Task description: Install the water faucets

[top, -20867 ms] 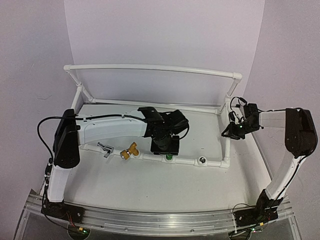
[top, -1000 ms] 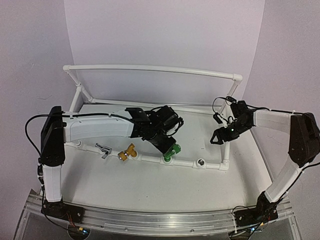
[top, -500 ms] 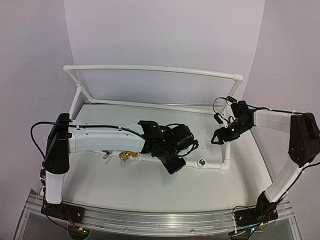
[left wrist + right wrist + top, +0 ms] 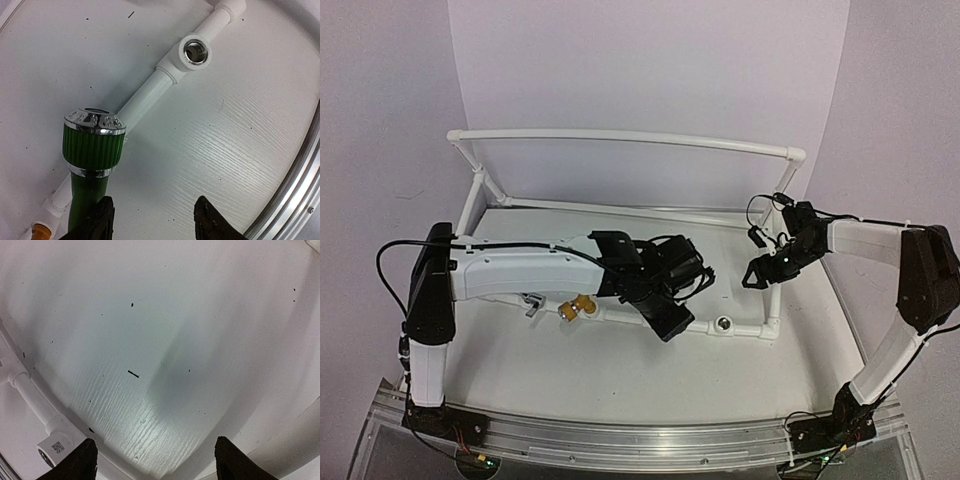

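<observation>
The green faucet [image 4: 92,145] stands in the white pipe frame [image 4: 150,92], its ribbed cap with chrome rings up; the top view hides it under my left gripper [image 4: 670,322]. In the left wrist view the left gripper [image 4: 155,222] is open: one finger [image 4: 100,220] lies against the green stem and the other stands far right over bare table. The brass-yellow faucet [image 4: 578,308] sits in the pipe further left, and the silver faucet [image 4: 530,300] shows partly beside the left arm. My right gripper [image 4: 752,275] hangs open and empty [image 4: 155,460] over the white table.
One metal-lined socket [image 4: 196,51] [image 4: 724,324] in the front pipe is bare, right of the green faucet. The pipe frame's tall back rail [image 4: 620,137] and right post [image 4: 790,170] fence the work area. A pipe fitting with a printed label [image 4: 55,445] lies by the right gripper.
The left gripper swung over the green faucet, covering it in the top view, and its jaws have opened. The right arm has moved a little inward.
</observation>
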You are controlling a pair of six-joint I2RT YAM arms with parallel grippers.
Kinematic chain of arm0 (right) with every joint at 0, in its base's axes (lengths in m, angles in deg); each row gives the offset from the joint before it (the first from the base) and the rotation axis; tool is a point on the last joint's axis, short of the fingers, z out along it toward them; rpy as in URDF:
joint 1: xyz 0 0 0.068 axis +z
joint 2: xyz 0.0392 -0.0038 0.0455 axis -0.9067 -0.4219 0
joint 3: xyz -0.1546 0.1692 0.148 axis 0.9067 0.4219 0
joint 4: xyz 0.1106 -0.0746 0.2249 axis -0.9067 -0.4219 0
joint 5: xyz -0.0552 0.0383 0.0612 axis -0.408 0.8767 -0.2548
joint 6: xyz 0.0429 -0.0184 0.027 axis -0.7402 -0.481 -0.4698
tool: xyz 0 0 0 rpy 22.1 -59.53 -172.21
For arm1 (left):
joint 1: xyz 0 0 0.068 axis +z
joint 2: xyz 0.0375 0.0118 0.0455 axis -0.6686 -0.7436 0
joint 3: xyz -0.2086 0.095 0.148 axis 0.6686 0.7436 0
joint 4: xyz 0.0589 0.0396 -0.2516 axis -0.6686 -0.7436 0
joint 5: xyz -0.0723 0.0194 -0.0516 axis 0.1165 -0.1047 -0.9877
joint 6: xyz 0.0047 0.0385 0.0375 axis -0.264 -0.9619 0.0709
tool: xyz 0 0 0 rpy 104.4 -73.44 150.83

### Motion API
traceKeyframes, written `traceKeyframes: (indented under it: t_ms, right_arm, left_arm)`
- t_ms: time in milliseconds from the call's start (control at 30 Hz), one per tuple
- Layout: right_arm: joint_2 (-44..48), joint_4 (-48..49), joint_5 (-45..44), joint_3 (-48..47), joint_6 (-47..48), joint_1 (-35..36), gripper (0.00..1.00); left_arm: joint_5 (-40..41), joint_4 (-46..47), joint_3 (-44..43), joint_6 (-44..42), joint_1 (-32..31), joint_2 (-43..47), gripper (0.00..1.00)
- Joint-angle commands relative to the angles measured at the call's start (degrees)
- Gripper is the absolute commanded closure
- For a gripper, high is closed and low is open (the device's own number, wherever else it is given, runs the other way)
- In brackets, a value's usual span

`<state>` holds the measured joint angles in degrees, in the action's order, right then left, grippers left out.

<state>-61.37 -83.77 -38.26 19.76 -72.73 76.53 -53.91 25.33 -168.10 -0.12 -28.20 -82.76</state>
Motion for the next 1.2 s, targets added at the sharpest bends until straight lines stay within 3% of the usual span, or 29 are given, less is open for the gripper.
traceKeyframes:
  t_ms: [0, 400, 667, 1033, 1100, 1167]
  right_arm:
    - [-0.35, -2.05, -1.93, -0.35, -0.84, -1.09, 0.22]
    - [-0.81, -2.03, -1.86, -0.51, -0.65, -1.08, 0.22]
    - [-0.80, -2.04, -2.19, -0.44, -0.56, -1.05, 0.22]
    - [-0.91, -2.04, -2.28, -0.44, -0.66, -1.05, 0.22]
    - [-0.87, -2.01, -2.13, -0.50, -0.67, -1.05, 0.22]
    - [-0.87, -2.06, -2.02, -0.57, -0.75, -1.04, 0.22]
  left_arm:
    - [1.76, 2.72, -5.65, -1.12, 5.20, 1.44, 0.43]
    - [-3.13, -0.86, -15.51, -5.91, 5.59, -6.69, 0.36]
    - [-13.05, -5.73, -15.47, -8.21, 4.79, -8.20, 0.43]
    - [-13.29, -7.85, -12.47, -13.51, 2.19, -6.02, 0.57]
    - [-11.42, -7.74, -12.31, -12.70, 2.28, -5.48, 0.55]
    - [-10.14, -6.19, -11.64, -10.77, 2.80, -4.41, 0.48]
